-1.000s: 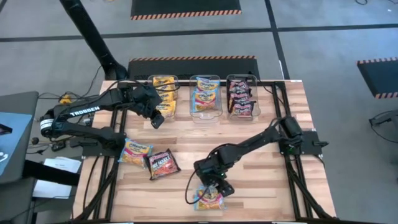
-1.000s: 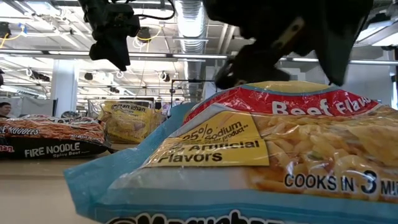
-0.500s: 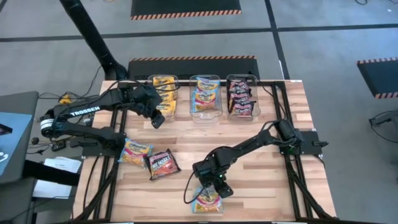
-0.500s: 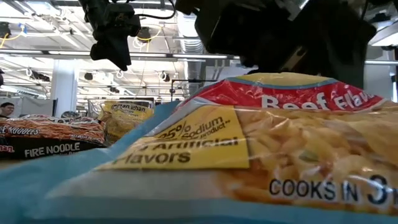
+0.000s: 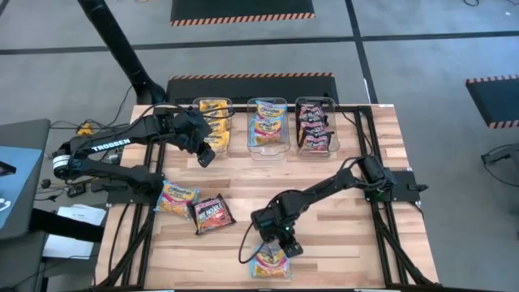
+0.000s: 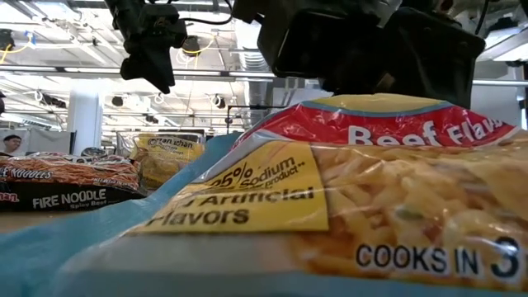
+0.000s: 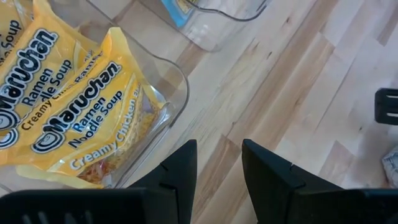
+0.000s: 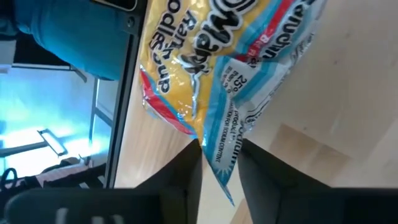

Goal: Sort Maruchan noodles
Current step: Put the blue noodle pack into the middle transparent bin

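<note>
A light blue and yellow noodle packet (image 5: 272, 261) lies near the table's front edge and fills the low view (image 6: 330, 206). My right gripper (image 5: 277, 243) stands over its far edge, part open. A yellow-orange packet (image 5: 177, 197) and a black-red packet (image 5: 212, 212) lie flat on the front left. My left gripper (image 5: 204, 156) hangs open above the table beside the bin of yellow packets (image 5: 212, 122), with nothing between its fingers (image 7: 180, 168). My right gripper has the packet's blue-bordered edge (image 8: 222, 142) between its two parted fingers, one on each side of a raised crinkle. The fingers slant down from the table's far right side. The rest of the packet lies on the table.
Three clear bins stand in a row at the far edge: yellow packets on the left, light blue packets (image 5: 268, 126) in the middle, black-red packets (image 5: 315, 126) on the right. Bare wood lies between the bins and the loose packets.
My right gripper has sunk a little onto the light blue packet, rolled slightly, and partly closed its fingers around the packet's edge. The packet's edge has bunched up between them. My left arm has kept still.
</note>
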